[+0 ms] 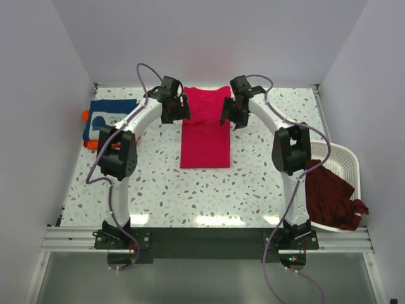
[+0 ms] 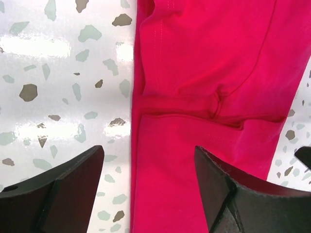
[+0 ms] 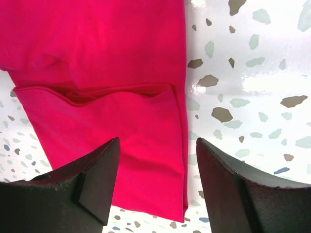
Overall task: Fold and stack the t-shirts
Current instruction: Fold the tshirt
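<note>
In white laundry basket (image 1: 347,157) at 3 o'clock: dark maroon t-shirts (image 1: 329,193) (spilling over). Above crimson-pink t-shirt (image 1: 205,136), left gripper (image 2: 149,184) and right gripper (image 3: 158,179), both spread.

We look down from above the near edge of the desk (image 1: 158,190); our wrist views face straight down, close, sharing the crimson-pink shirt (image 1: 205,136) near the far edge.

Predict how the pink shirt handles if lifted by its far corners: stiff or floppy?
Probably floppy: the pink shirt lies flat in thin, creased layers, so it should sag between grasp points. Thin cloth, so likely light for its size. The folded-in flap lies loose, so a lift or push may unfold or bunch it.
</note>
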Robot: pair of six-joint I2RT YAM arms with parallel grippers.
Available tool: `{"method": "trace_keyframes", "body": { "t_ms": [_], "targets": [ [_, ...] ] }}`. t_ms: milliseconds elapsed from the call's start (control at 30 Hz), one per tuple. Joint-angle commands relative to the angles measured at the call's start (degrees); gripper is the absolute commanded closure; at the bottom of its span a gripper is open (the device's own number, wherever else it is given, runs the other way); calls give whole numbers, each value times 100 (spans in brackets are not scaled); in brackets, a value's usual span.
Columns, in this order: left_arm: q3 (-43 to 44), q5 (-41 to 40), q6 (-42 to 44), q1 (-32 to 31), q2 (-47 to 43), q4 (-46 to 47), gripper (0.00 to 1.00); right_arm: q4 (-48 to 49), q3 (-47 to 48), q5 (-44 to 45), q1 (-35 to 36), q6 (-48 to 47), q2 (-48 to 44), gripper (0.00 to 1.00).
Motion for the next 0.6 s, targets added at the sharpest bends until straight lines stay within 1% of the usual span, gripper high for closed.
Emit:
{"method": "trace_keyframes", "body": {
  "t_ms": [0,67,100,167,200,267,300,433,567],
  "targets": [
    [-341,62,296,28,-558,126,19,-3,7,-211,-47,-2,-594,32],
    [-650,272,427,28,-786,170,19,40,-309,-299,-47,-2,-779,32],
    [-1043,395,454,19,-883,274,19,110,-440,-377,-39,-11,-849,32],
    [-1493,519,489,19,-1226,450,19,181,-897,-474,-47,-28,-1068,32],
    [-1913,624,481,19,-1331,616,19,251,-1047,-562,-47,-46,-1148,32],
    [-2284,747,498,19,-1621,758,19,313,-1547,-685,-39,-46,-1410,32],
    [-2608,852,499,19,-1692,863,19,435,-1958,-773,-21,-11,-1508,33],
    [-3252,1046,481,2,-1982,1066,19,770,-2890,-879,84,86,-2000,34],
    [-3700,1108,428,2,-2219,1198,19,910,-3464,-801,313,208,-2220,36]
  ]
}}
